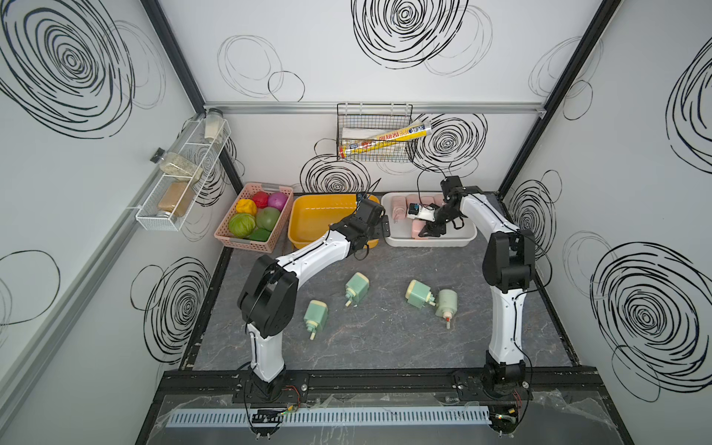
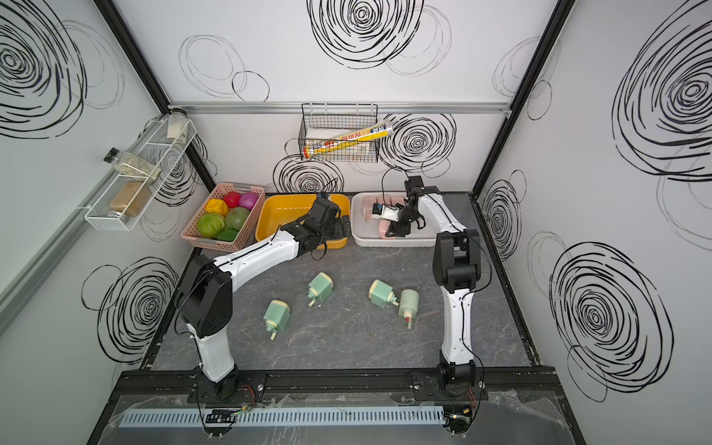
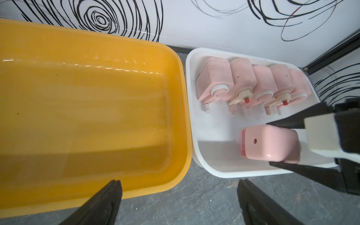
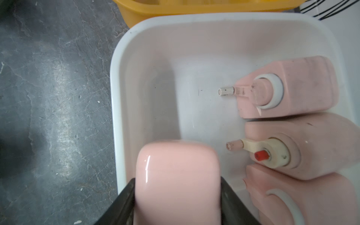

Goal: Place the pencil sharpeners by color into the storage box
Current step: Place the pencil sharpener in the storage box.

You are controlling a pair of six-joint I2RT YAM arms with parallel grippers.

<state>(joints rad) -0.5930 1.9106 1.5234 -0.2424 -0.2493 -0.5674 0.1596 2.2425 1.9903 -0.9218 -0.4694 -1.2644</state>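
Right hand (image 4: 177, 180) is clamped across a pink sharpener (image 3: 270, 143), one finger on each flat side, and the grip looks square. It sits low inside the white box (image 3: 233, 172), over the front half and close to the near wall. I can't tell from my views whether it touches the floor.

Five pink sharpeners (image 3: 243, 78) are lined up along the white box's far wall. Their cranks (image 3: 234, 101) point toward the held one, with a small gap between.

I read this step as set down and release. My plan:
- go straight down until it seats, no sideways drift toward the cranks
- keep it off the near wall so it doesn't tip on the rim
- spread the fingers only enough to clear, then lift vertically so they don't drag it

Left hand (image 3: 178, 181) is spread wide and empty, over the near rim of the yellow box (image 3: 87, 101) just beside the white box. I'd hold it there until the right arm is out.

Four green sharpeners (image 1: 356, 287) lie on the bench (image 1: 385, 343), well in front of the white box. I'd guess they go in the yellow box.
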